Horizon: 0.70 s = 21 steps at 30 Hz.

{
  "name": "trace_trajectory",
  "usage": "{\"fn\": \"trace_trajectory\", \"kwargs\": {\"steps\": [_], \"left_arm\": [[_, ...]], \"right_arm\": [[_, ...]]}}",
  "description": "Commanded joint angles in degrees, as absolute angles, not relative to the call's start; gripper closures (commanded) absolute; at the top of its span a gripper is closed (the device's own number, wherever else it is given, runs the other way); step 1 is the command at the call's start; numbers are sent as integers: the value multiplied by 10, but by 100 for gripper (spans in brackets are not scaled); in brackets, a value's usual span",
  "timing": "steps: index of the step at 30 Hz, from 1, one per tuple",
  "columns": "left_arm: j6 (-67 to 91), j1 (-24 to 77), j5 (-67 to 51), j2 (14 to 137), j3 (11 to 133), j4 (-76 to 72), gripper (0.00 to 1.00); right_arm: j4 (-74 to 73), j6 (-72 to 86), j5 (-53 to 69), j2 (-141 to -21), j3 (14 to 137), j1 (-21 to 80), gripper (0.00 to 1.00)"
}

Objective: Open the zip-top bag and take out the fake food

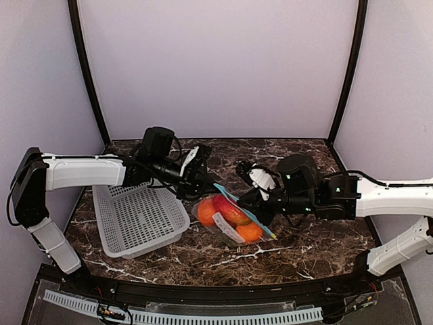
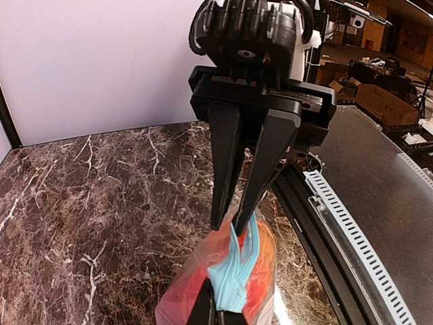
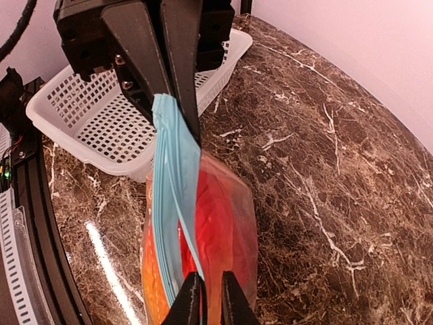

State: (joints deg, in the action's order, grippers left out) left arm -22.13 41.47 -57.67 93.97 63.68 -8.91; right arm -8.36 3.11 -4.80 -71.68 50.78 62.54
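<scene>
Resting on the marble table (image 1: 318,250) just beside the white basket (image 1: 139,220), the zip-top bag (image 1: 226,222) has its zip strip (image 3: 169,203) pinched by the left gripper (image 3: 174,122), with the right gripper's fingers still parted around it. Pulling should go slow and level, lest a lip slip. Only the top view separates the fake food (image 1: 232,211) into pieces.

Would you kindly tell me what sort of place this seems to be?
Probably a robotics lab test cell: a marble-patterned table enclosed by plain panels, with cardboard boxes in a workshop beyond.
</scene>
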Motion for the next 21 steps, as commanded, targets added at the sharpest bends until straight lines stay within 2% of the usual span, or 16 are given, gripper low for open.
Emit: {"fn": "trace_trajectory", "kwargs": {"steps": [1,13,15,16,21], "left_arm": [[-222,414,-592,935,629,-95,99],[-220,410,-590,936,627,-106,99],[-221,410,-585,935,626,-109,99],[-221,410,-583,935,626,-110,98],[-216,410,-556,927,615,-135,88]], "right_arm": [[-103,35,-61,-716,502,623,88],[-139,44,-62,-707,486,623,92],[-141,48,-62,-706,484,623,96],[-140,49,-60,-704,483,623,100],[-131,58,-43,-681,493,615,100]]}}
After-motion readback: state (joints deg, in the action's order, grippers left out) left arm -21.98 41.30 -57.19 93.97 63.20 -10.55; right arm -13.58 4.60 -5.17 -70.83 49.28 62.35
